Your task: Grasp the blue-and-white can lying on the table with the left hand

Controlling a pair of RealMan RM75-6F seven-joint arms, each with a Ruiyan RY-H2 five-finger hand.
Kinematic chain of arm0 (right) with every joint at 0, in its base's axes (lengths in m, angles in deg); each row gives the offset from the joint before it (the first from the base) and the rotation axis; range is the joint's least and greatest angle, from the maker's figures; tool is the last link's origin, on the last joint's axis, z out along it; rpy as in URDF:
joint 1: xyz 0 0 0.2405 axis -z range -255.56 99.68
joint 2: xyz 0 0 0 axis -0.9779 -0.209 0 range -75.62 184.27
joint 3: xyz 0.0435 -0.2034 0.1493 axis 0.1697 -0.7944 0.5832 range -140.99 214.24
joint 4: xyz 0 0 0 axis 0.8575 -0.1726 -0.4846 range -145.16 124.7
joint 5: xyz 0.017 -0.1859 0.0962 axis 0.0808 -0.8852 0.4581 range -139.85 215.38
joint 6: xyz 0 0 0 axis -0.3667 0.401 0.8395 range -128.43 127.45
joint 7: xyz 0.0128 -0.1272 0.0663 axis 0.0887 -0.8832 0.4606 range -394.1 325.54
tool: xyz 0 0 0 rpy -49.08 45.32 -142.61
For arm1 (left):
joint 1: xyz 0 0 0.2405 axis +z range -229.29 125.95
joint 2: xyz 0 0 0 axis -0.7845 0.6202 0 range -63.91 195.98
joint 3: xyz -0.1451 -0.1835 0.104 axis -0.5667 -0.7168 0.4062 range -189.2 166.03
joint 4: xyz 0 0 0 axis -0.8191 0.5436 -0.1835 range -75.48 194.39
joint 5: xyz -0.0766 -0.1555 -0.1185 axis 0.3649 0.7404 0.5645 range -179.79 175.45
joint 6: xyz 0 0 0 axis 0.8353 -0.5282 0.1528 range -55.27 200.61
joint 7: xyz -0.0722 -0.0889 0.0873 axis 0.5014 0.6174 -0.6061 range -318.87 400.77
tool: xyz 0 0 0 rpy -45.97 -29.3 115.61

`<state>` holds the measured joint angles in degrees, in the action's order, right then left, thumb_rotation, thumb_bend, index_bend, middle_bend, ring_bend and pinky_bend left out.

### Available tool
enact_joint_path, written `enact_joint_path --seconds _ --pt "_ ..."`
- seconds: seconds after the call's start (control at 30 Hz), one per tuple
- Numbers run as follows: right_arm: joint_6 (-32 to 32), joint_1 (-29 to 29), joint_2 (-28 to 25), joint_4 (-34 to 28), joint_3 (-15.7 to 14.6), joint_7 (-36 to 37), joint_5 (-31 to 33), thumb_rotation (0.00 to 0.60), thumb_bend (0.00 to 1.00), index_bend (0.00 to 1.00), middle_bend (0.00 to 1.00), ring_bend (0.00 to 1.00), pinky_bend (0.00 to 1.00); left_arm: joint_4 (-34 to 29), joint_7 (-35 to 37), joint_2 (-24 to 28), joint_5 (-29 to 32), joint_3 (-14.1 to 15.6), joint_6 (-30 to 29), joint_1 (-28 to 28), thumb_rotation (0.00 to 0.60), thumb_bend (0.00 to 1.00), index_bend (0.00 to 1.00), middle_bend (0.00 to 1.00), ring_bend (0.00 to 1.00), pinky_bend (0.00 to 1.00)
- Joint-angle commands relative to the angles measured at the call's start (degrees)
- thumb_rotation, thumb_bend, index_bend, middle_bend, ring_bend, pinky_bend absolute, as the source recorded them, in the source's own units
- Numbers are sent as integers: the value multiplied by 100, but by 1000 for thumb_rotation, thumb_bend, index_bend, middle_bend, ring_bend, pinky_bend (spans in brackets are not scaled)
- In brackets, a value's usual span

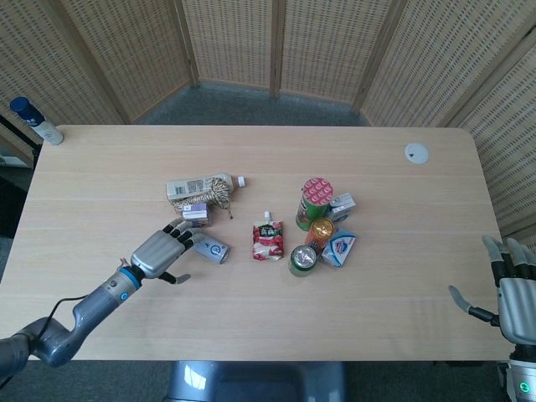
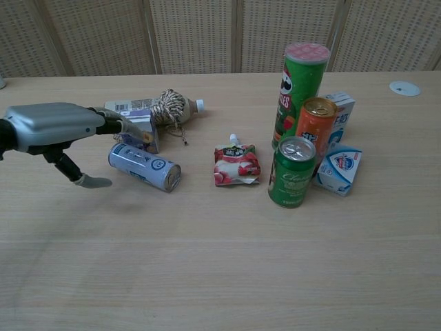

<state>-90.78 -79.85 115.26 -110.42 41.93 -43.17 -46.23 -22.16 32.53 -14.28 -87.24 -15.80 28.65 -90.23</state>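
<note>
the left hand (image 1: 161,251) has a smooth silver-grey shell on its back, dark black segments in the fingers and pale grey fingertips (image 2: 94,182). at its wrist there is a blue ring (it looks lit), then a grey rounded forearm with a thin black cable. the right hand (image 1: 517,290) has the same silver shell and grey fingers.

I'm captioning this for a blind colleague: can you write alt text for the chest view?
A grey robotic left hand reaches in from the left, fingers spread above a blue-and-white can lying on its side on a light wooden table, not yet gripping it. To the right stand a red snack pouch and a green drink can.
</note>
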Motion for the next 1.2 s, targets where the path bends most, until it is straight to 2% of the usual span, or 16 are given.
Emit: enact_joint_path --seconds 0.03,0.33,0.53,0.77,0.87,1.0,1.2 --pt "-4 21 -24 -30 -2 -31 23 206 266 0 144 0 0 277 93 -252 92 -23 186 -198 407 316 107 128 69 0" --pt "8 39 -36 -90 32 -96 91 209 266 0 144 0 0 925 231 -781 222 4 428 -514 405 316 105 129 69 0" --pt "-5 43 -58 -127 61 -129 101 208 268 0 144 0 0 1252 255 -1015 193 106 411 -597 406 317 131 172 101 5" --pt "-3 55 -60 -113 76 -98 120 207 267 0 145 0 0 1412 298 -1087 186 263 318 -557 407 317 200 238 185 122" --pt "-9 62 -53 -96 79 -80 118 212 266 0 145 0 0 1420 297 -1090 203 291 221 -512 451 317 243 274 236 206" --pt "-42 82 -45 -82 81 -49 103 209 266 0 144 0 0 1354 241 -1056 255 346 182 -465 505 321 274 305 272 270" --pt "-102 128 -47 -73 69 -14 69 209 266 0 144 0 0 1220 162 -972 368 416 129 -372 565 404 351 377 353 359"
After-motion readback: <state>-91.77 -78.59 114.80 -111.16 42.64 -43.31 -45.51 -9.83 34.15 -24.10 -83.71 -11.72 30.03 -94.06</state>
